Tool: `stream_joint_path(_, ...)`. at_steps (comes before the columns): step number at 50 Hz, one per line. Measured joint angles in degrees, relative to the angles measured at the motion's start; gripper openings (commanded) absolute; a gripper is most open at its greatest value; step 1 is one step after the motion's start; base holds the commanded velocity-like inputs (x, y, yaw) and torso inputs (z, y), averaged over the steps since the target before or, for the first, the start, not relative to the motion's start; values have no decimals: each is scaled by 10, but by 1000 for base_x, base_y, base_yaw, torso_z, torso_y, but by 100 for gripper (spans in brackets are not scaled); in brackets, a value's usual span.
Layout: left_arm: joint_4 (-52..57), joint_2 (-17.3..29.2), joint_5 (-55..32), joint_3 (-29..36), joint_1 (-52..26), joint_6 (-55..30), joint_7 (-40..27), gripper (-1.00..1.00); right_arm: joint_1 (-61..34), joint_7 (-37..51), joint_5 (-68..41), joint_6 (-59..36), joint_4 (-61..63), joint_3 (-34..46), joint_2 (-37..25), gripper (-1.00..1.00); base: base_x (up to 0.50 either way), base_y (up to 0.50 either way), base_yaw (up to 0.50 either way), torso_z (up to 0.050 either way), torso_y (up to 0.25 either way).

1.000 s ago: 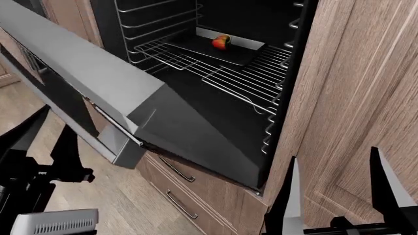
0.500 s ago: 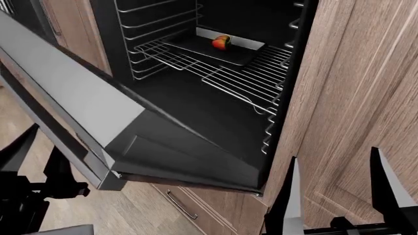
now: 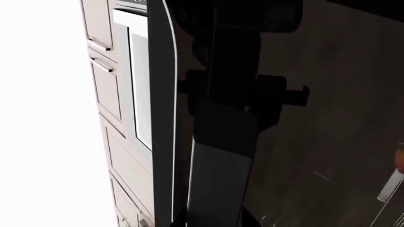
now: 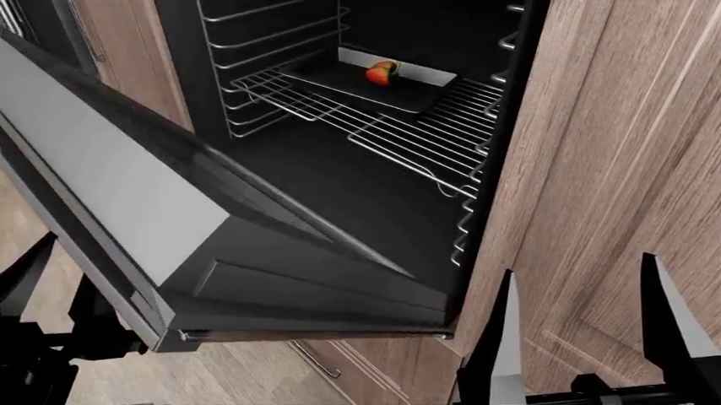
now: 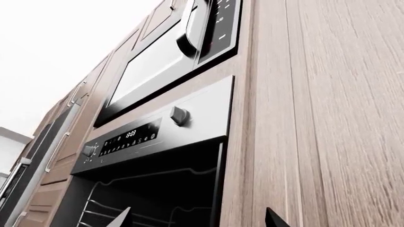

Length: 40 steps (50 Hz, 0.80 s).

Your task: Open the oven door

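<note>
- The setting is a kitchen wall of wood-grain cabinet panels point(image 4: 631, 135) with a pale wood-look floor point(image 4: 29, 228) below, seen from the head camera looking down into a built-in oven.
- At 9 o'clock in the head view, the left gripper point(image 4: 51, 291), black with two dark fingers, sits low beside and beneath the door's outer edge. Whether it is clamped on the handle or has let go I cannot tell, since the door hides the contact.
- The left wrist camera shows a dark finger point(image 3: 221, 156) lying close along the door's glossy face, which suggests the arm is following the door down.
- The large dark glossy oven door point(image 4: 225, 228), grey-framed, runs from 10 o'clock to 6 o'clock, hinged partway down; I judge the task only partly done.
- Behind it, at 12 o'clock, the black oven cavity holds chrome wire racks point(image 4: 406, 126), a dark baking tray point(image 4: 338, 80) and a small red-and-green fruit point(image 4: 382, 72) on the tray.
- At 5 o'clock, the right gripper point(image 4: 575, 321) stands with its fingers spread apart and holding nothing, parked in front of the cabinet panel, probably to stay clear of the swinging door.
- Its wrist camera looks up at the silver control panel with knobs point(image 5: 151, 132) and a microwave point(image 5: 170, 61) above.
</note>
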<state>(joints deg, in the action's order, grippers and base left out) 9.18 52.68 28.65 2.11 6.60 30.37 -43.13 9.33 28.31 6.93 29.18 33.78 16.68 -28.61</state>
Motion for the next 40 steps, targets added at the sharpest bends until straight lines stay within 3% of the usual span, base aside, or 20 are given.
stream_joint_path(16, -6, 0, 3, -5, 11, 9, -11, -100, -1, 0, 1, -1, 0, 1, -1, 100, -1, -2, 0, 1, 4)
stream_joint_path(40, -72, -23, 61, -32, 77, 82, -117, -100, -3, 0, -2, 2, -3, 3, -4, 100, 0, 0, 0, 1, 4)
